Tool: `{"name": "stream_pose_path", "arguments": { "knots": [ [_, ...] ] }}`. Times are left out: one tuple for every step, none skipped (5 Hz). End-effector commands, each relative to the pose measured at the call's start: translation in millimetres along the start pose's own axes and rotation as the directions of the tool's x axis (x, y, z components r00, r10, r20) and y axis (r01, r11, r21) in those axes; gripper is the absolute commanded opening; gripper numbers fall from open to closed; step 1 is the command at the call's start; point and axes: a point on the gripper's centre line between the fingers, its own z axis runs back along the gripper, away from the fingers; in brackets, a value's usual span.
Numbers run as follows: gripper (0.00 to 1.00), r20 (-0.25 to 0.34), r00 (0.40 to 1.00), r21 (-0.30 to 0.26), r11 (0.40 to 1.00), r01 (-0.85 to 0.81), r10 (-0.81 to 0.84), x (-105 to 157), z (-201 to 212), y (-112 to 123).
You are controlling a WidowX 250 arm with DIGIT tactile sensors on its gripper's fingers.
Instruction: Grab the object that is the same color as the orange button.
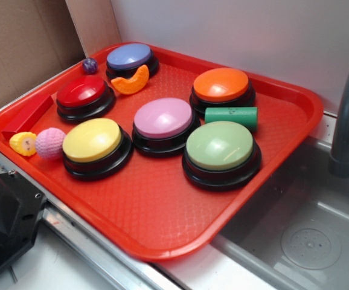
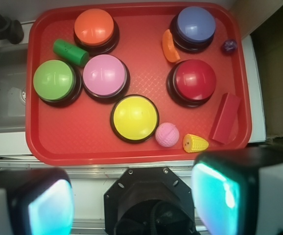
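Red tray point(image 1: 162, 241) sitting across the edge of a steel sink point(image 1: 307, 241), packed with six big push buttons. Orange button point(image 1: 221, 85) at the far right side in the exterior view, glossy dome on a black base, with a green cylinder point(image 1: 231, 115) lying just in front of it, touching or nearly so. Orange crescent point(image 1: 131, 81) (the small banana-slice piece) tucked at the far end, pressed up against the blue button point(image 1: 129, 57) and just beside the red button point(image 1: 81, 92). Well apart from the orange button, open tray between them.

Seen from the wrist camera: crescent point(image 2: 170, 46) standing on its curve at the left flank of the blue button point(image 2: 196, 23), above the red one point(image 2: 196, 81). Orange button point(image 2: 94, 27) top left, cylinder point(image 2: 70, 52) slanted beneath it, green button point(image 2: 54, 81) and pink button point(image 2: 105, 76) side by side, yellow button point(image 2: 134, 117) nearest the camera.

Extras along the tray's near side: pink ball point(image 2: 167, 134), yellow toy point(image 2: 195, 143), red block point(image 2: 225, 118), and a small purple ball point(image 2: 229, 46) out by the blue button.

Gripper point(image 2: 131, 198) hovering over the tray's near rim, off the toys entirely, jaws spread wide, two fingers point(image 2: 215, 193) glowing teal at the bottom of the wrist view, nothing held between.
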Motion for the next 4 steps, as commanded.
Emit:
{"name": "stream_pose_path", "arguments": {
  "knots": [
    [1.00,0.000,1.000,0.000,1.000,0.000,0.000,0.0,0.0,0.0],
    [1.00,0.043,0.999,0.031,0.999,-0.029,0.028,20.7,-13.7,13.8],
    [1.00,0.054,0.998,0.022,0.999,-0.040,0.039,46.7,-34.4,30.6],
    [1.00,0.076,0.994,0.036,0.996,-0.081,0.078,78.1,-64.9,55.7]
  ]
}}
